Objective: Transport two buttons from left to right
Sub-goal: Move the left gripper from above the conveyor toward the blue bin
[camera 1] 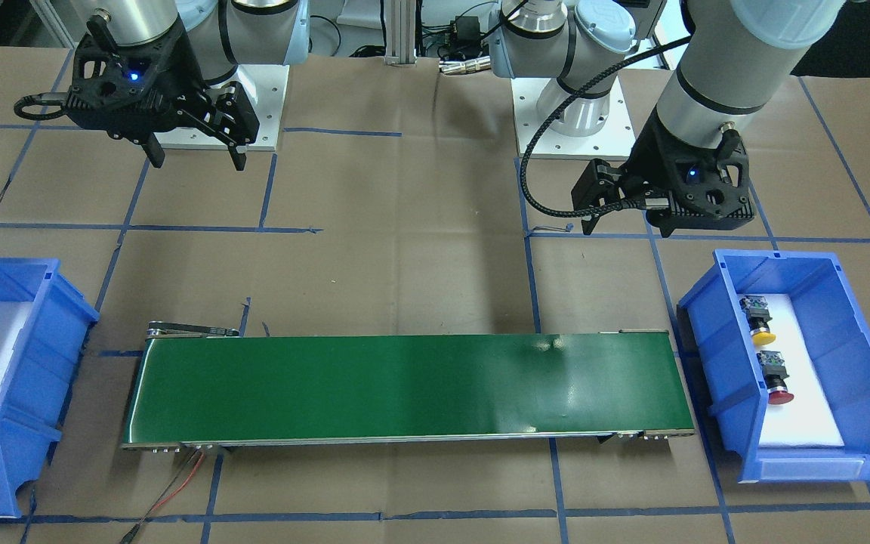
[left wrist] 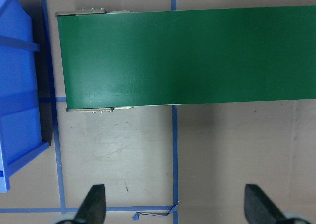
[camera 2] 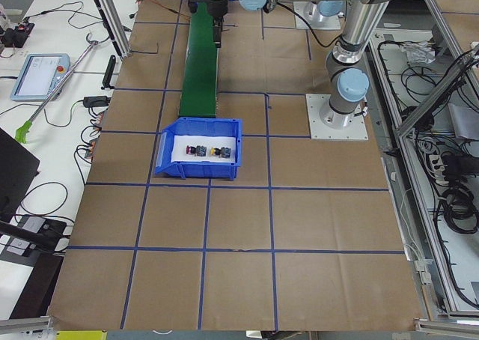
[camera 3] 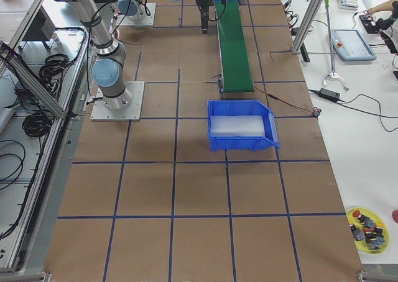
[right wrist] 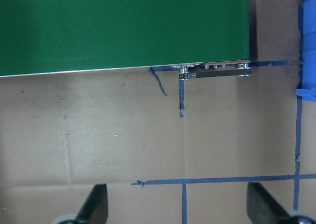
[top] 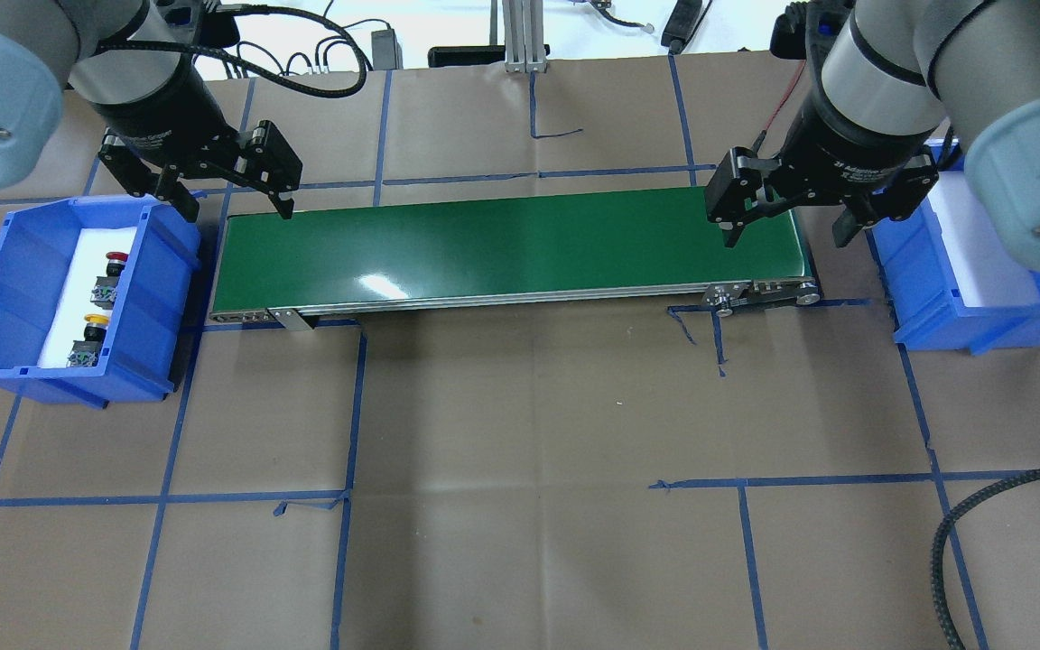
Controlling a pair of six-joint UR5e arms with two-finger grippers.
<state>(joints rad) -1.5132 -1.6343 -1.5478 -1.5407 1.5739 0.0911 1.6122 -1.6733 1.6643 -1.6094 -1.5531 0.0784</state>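
Observation:
The red button (top: 114,263) and the yellow button (top: 97,321) lie on white foam in the blue left bin (top: 5,289). They also show in the front view as the yellow button (camera 1: 761,326) and the red button (camera 1: 777,382). My left gripper (top: 238,210) hangs open and empty above the table, on my side of the belt near its left end. In the left wrist view (left wrist: 175,204) its fingers are spread wide with nothing between them. My right gripper (top: 786,236) is open and empty above the table on my side of the belt near its right end, also seen in its wrist view (right wrist: 178,204).
A green conveyor belt (top: 511,244) runs between the two bins. The blue right bin (top: 962,302) holds only white foam where it shows. A yellow dish with spare parts (camera 3: 368,227) sits at the far table corner. Blue tape lines cross the brown table.

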